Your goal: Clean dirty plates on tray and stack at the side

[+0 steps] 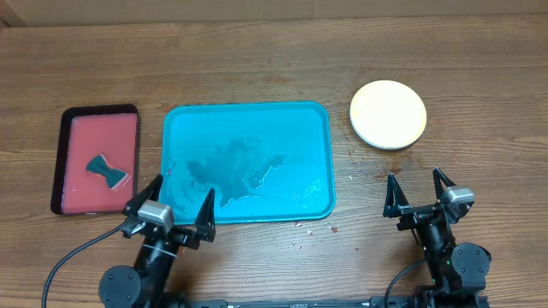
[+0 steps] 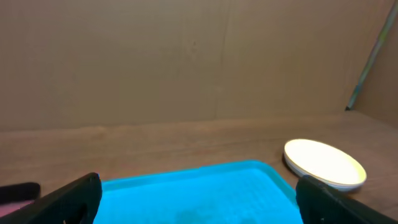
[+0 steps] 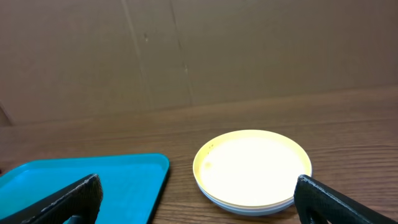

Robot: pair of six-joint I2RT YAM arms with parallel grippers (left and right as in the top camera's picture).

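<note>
The teal tray [image 1: 317,115] lies in the middle of the table with wet streaks and no plates on it; it also shows in the left wrist view [image 2: 186,180] and the right wrist view [image 3: 87,177]. The plates [image 1: 388,114] sit stacked to the tray's right, the yellowish one on top, paler rims below; the stack shows in the left wrist view [image 2: 323,163] and the right wrist view [image 3: 252,169]. My left gripper [image 1: 169,208] is open and empty at the tray's front left corner. My right gripper [image 1: 420,194] is open and empty in front of the stack.
A dark-rimmed red tray [image 1: 77,141] with a teal sponge [image 1: 107,168] lies left of the teal tray. Small crumbs or drops [image 1: 312,229] dot the wood in front of the teal tray. A brown wall stands behind the table.
</note>
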